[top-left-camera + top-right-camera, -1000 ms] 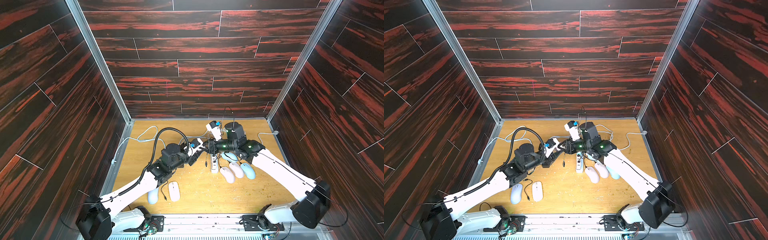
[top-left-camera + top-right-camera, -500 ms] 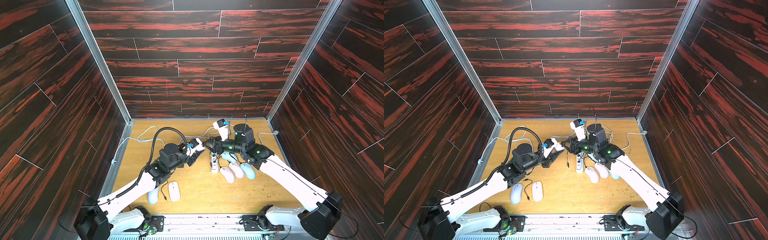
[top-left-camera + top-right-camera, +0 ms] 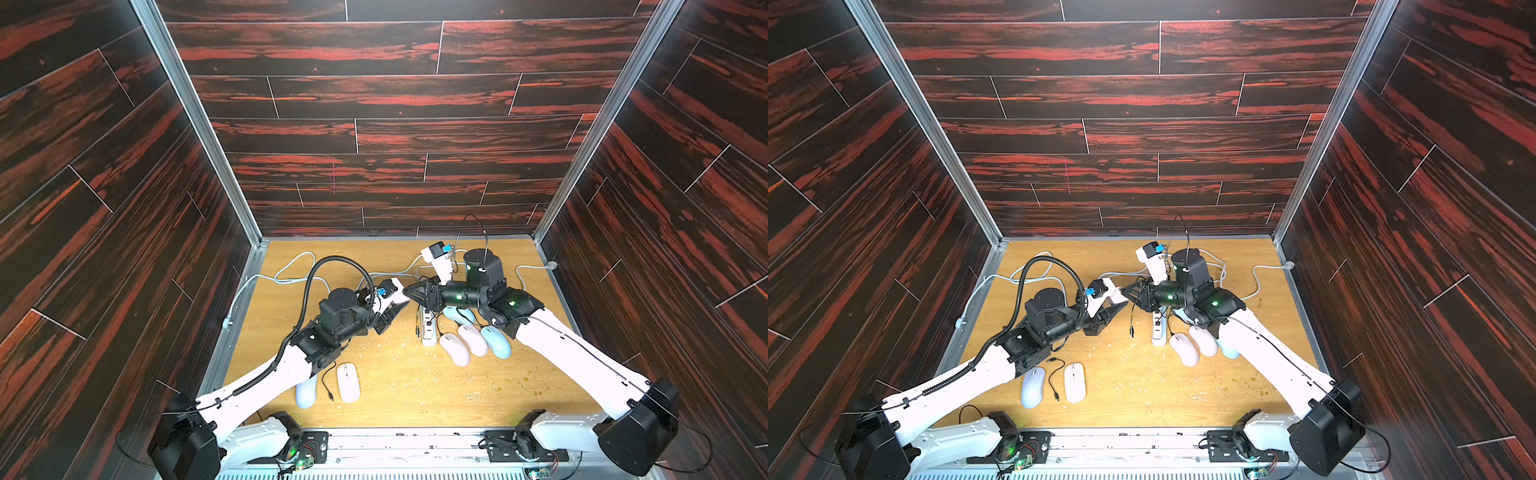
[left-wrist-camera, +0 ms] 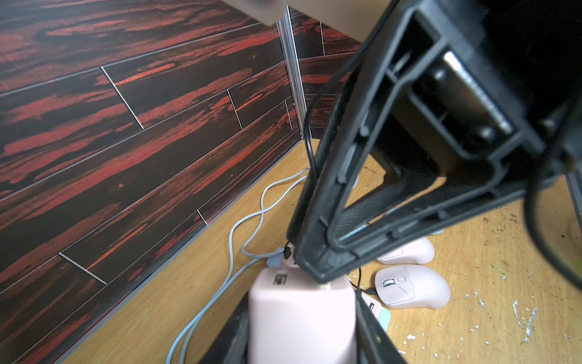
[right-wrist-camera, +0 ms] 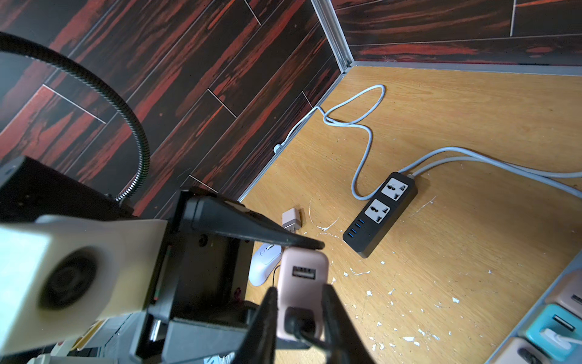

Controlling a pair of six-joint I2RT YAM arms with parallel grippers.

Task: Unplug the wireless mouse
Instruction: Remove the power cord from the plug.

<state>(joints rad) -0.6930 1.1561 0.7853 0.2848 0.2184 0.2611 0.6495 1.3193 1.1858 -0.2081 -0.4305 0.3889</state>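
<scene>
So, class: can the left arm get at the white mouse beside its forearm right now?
Probably not yet. The white mouse lies uncovered, but the left gripper is clamped on the pink charger and would have to let go and fold back.

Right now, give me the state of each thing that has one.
left tool, shut on the pink adapter
right tool, astride the adapter's plugged end, grip unclear
black cable, plugged into the adapter
adapter's upper port, empty
black power strip, sockets and ports empty
</scene>
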